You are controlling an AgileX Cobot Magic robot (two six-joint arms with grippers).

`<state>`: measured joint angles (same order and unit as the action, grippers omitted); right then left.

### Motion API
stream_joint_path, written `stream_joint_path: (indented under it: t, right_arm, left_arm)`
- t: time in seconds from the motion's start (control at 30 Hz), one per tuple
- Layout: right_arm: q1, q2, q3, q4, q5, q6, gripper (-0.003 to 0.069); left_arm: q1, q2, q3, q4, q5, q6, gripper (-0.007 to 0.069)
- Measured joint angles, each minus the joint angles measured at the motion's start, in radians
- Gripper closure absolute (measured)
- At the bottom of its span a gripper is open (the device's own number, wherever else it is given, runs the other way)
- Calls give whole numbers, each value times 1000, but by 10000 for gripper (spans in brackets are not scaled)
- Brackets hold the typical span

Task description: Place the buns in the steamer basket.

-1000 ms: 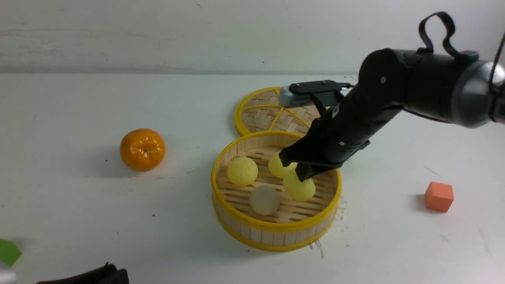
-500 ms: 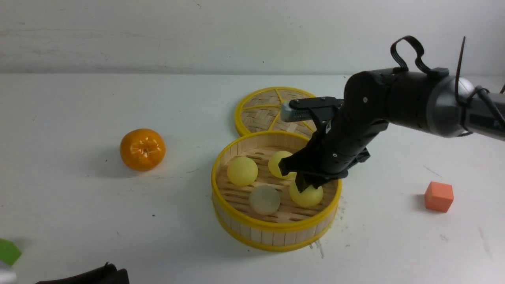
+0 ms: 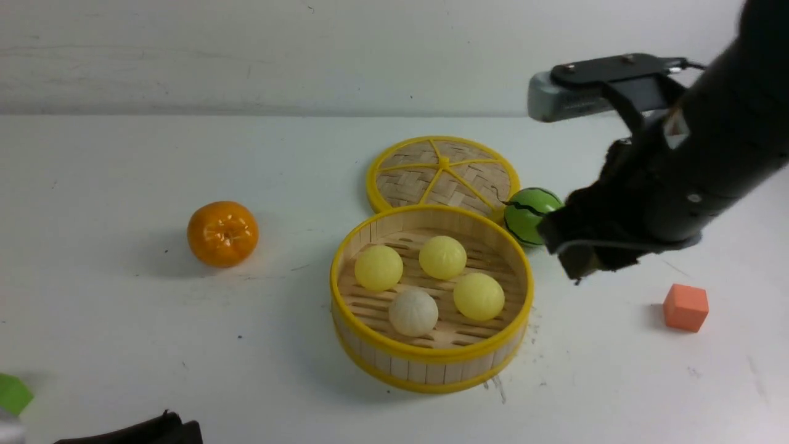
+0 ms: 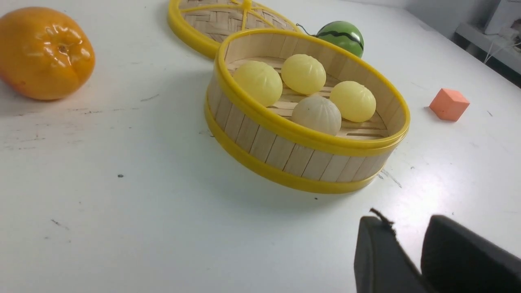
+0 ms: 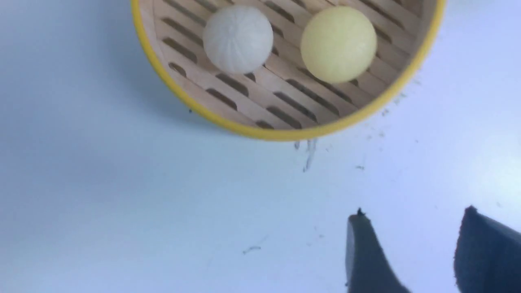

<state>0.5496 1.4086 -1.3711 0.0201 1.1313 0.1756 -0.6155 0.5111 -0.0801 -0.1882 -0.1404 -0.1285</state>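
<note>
We see all four buns [image 3: 427,281] lying inside the steamer basket [image 3: 431,361], so the placing step looks finished. Our right gripper [image 5: 411,248] hangs above the bare tabletop [image 3: 123,320] beside the basket, its fingers [image 5: 364,256] spread and empty. Our left gripper [image 4: 411,252] waits low near the basket, fingers a little apart, holding nothing. Next, we think only pulling the arms away is needed.
</note>
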Motion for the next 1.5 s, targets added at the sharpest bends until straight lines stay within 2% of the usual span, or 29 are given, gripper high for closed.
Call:
stream_joint_path:
  t: [0.13,0.17,0.27,0.37,0.47,0.53,0.57,0.6,0.73,0.77,0.8,0.83,0.93,1.03,1.1,1.3,1.5]
  right_arm:
    - [8,-220,99,8,66,48,550]
    - [8,-228,100,10,69,49,550]
    - [8,-375,113,24,116,49,631]
    - [8,-481,114,21,124,49,660]
    - [7,-558,117,-20,123,41,664]
    - [-50,-641,169,-61,72,38,665]
    - [-107,-692,226,-72,-5,38,665]
    - [-118,-701,237,-73,-5,38,665]
    - [-355,-916,629,-71,-385,38,665]
    - [-415,-996,782,-89,-528,38,665]
    - [-423,-1019,826,-92,-545,38,665]
    - [-474,-1096,974,-119,-657,38,665]
    - [-523,-1245,1240,-136,-822,38,665]
    - [-537,-1341,1367,-136,-863,39,665]
    - [-539,-1401,1394,-135,-799,50,665]
    - [-539,-1419,1390,-130,-740,127,665]
    - [-539,-1419,1390,-129,-738,144,665]
  left_arm:
    - [0,0,0,0,0,0,461]
    - [0,0,0,0,0,0,461]
    - [0,0,0,0,0,0,461]
    - [0,0,0,0,0,0,460]
    - [0,0,0,0,0,0,460]
    - [0,0,0,0,0,0,460]
    - [0,0,0,0,0,0,460]
    - [0,0,0,0,0,0,460]
    - [0,0,0,0,0,0,454]
    - [0,0,0,0,0,0,452]
    - [0,0,0,0,0,0,452]
    - [0,0,0,0,0,0,451]
    - [0,0,0,0,0,0,448]
    - [0,0,0,0,0,0,445]
    - [0,0,0,0,0,0,445]
    - [0,0,1,0,2,0,441]
    - [0,0,1,0,5,0,435]
